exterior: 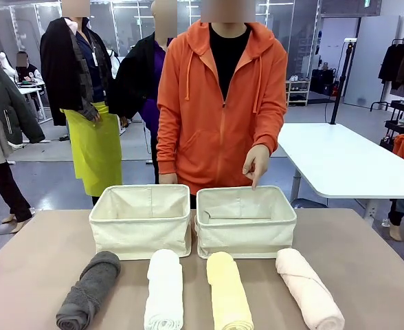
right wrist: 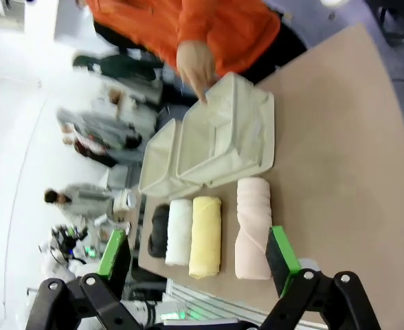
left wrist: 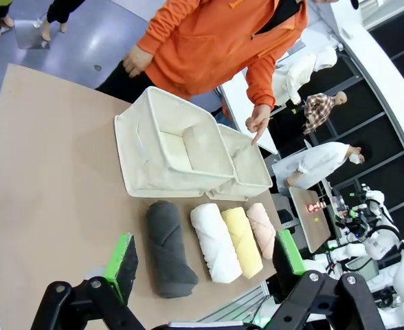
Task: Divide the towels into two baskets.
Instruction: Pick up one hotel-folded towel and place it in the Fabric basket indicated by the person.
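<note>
Four towels [exterior: 165, 289] lie in a row on the bench [exterior: 44, 261] before two empty baskets [exterior: 140, 234], so sorting has not begun. The left end effector [left wrist: 205, 256] and right end effector [right wrist: 197, 254] are spread wide, holding nothing; next, one must close on a towel.

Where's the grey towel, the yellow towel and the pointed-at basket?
grey towel [exterior: 88, 292], front view, roll's middle.
yellow towel [exterior: 228, 294], front view, roll's middle.
pointed-at basket [exterior: 247, 237], front view, near wall.
</note>
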You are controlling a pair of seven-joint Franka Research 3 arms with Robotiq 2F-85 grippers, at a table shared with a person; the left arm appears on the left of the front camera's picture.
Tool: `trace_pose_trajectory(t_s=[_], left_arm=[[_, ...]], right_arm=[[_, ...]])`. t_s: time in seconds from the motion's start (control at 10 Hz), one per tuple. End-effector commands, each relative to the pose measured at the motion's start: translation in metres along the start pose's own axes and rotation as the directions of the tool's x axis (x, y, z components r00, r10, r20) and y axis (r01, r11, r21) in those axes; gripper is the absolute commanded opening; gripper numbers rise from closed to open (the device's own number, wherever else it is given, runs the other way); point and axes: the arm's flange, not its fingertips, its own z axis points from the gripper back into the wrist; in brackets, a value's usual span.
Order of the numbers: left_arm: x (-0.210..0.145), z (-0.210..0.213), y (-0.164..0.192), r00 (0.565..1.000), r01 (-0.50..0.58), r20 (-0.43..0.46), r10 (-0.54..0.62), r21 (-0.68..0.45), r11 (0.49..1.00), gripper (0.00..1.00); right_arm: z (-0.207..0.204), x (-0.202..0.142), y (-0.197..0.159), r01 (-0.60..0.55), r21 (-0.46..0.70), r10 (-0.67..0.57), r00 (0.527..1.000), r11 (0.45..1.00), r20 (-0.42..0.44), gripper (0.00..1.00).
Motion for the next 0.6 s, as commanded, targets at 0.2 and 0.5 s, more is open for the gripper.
trace_pose_trajectory(t_s=[0.2, 0.5], left_arm=[[0.001, 0.002, 0.001, 1.0, 0.011, 0.01, -0.011, -0.019, 1.0, 1.0], [0.001, 0.002, 0.001, 1.0, 0.011, 0.01, -0.011, -0.019, 1.0, 1.0]], right_arm=[[-0.113, -0.024, 0.032, -0.119, -0.117, 0.081, 0.955, 0.986, -0.287, 1.0], [-0.17, -0.06, 0.032, -0.222, -0.205, 0.119, 0.898, 0.953, -0.423, 1.0]])
